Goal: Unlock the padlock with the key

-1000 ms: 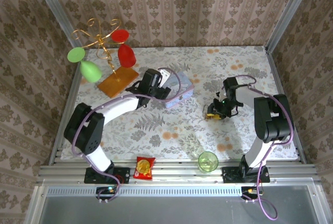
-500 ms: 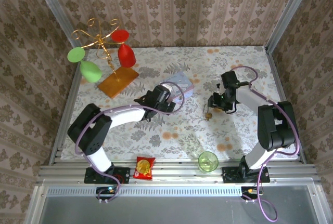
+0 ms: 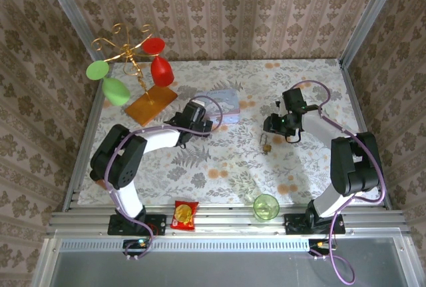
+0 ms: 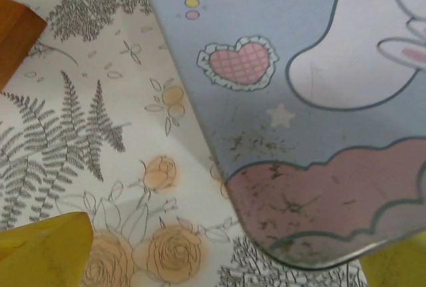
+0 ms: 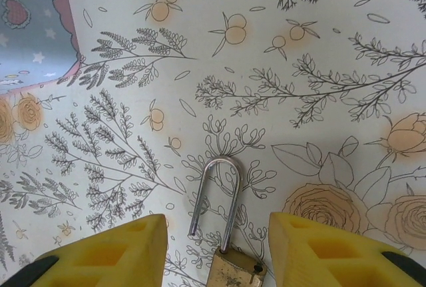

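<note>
Floral surface under two robot arms: the padlock (image 5: 233,268) lies flat between our right hand's (image 5: 216,237) spread fingers, not gripped. Our left hand (image 4: 219,257), also spread, hovers over a pale blue tin (image 4: 299,100). We judge the unlocking is already done.

Top view: we record bright, even light from overhead, faint soft shadows under the arms on the floral tablecloth (image 3: 219,160), no glare, and corner posts leaning inward toward the frame edges. Left wrist view: we note duller light, the pale blue tin (image 4: 299,100) slightly soft with a grey shadow along its edge, and a blurred yellow fingertip (image 4: 40,250). Right wrist view: we find crisp cloth print, a thin highlight along the shackle of the padlock (image 5: 233,270), and softer yellow fingers (image 5: 100,254).
</note>
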Motion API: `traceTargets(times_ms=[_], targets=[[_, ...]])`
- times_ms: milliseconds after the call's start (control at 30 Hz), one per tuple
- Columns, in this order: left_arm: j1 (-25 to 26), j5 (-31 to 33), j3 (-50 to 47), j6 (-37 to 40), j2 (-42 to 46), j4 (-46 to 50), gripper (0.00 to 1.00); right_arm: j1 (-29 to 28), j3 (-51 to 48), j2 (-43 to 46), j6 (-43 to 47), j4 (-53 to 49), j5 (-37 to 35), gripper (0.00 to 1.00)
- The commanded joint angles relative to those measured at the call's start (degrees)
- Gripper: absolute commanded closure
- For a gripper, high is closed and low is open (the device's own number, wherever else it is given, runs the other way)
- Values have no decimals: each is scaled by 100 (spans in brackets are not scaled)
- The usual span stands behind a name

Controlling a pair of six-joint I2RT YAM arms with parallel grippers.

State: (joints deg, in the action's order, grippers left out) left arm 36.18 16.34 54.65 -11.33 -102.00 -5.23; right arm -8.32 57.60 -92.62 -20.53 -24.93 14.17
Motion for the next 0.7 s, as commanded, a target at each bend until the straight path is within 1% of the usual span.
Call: traceTargets(times_ms=[0, 133, 167, 200, 267, 300, 367, 467, 533, 600, 667], targets=[[-114, -228, 345, 59, -234, -123, 0, -21, 6, 173, 34, 119, -268, 55], [-156, -236, 359, 118, -176, -39, 1, -12, 58, 335, 91, 157, -474, 53], [-151, -295, 285, 91, -92, -69, 1, -12, 64, 396, 124, 178, -541, 51], [-142, -413, 174, 50, 51, -116, 1, -12, 54, 482, 184, 218, -661, 46], [-87, -586, -170, 48, 485, -268, 0, -11, -21, 687, 317, 313, -1028, 1], [-60, -626, -380, 122, 792, -342, 0, -20, -78, 824, 397, 380, -1311, 0], [-63, -445, -729, 307, 1424, -374, 0, -21, -315, 1124, 590, 671, -1778, 0], [-274, -231, -1143, 627, 2111, -294, 0, -4, -890, 1606, 875, 1514, -2433, 0], [-522, -33, -1353, 743, 2370, -134, 0, 23, -1346, 1757, 1290, 2330, -2610, 0], [-766, 164, -1681, 849, 2613, -344, 0, 27, -1902, 1841, 1680, 3331, -2593, 0], [-1177, -261, -2000, 639, 2962, -608, 0, 25, -2374, 1870, 1945, 4222, -2558, 0]])
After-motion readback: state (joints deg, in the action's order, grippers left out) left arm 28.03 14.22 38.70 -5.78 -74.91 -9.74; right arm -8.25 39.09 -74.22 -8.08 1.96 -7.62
